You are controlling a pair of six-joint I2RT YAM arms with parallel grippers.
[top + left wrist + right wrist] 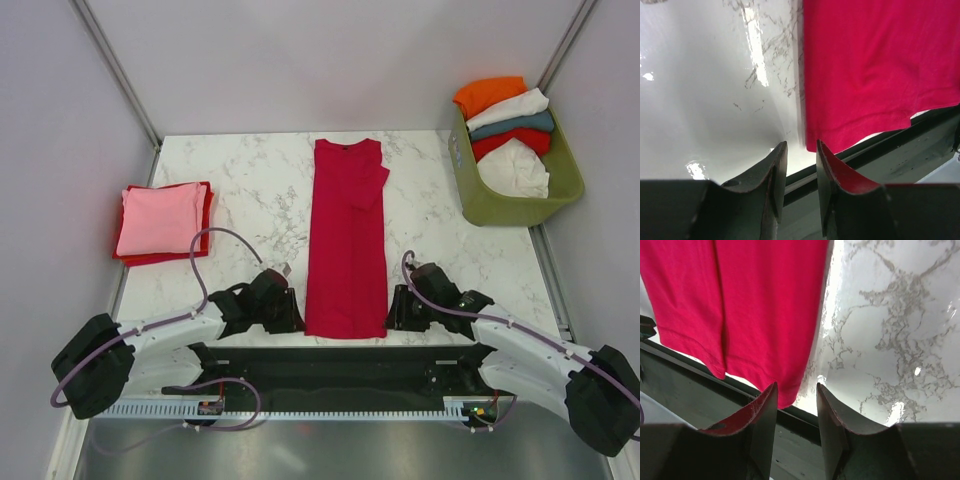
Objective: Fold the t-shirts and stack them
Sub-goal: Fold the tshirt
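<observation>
The marble bench [250, 190] fills the floor of the booth. Down its middle lies the crimson t-shirt [345, 240], folded lengthwise into a long narrow strip, collar at the far end and hem at the near edge, one sleeve turned in on the right. At the far right corner sits an olive-green basket [520, 205] heaped with an orange shirt [490, 95], a white shirt [512, 107], a teal shirt [522, 125] and more cloth below. On the left, a folded pink t-shirt [160, 218] rests on a folded red shirt [206, 205]. The left hand [801, 147] sits low at the hem's left corner, fingers parted a little, gripping nothing. The right hand [796, 389] is at the hem's right corner, likewise slightly apart and empty.
</observation>
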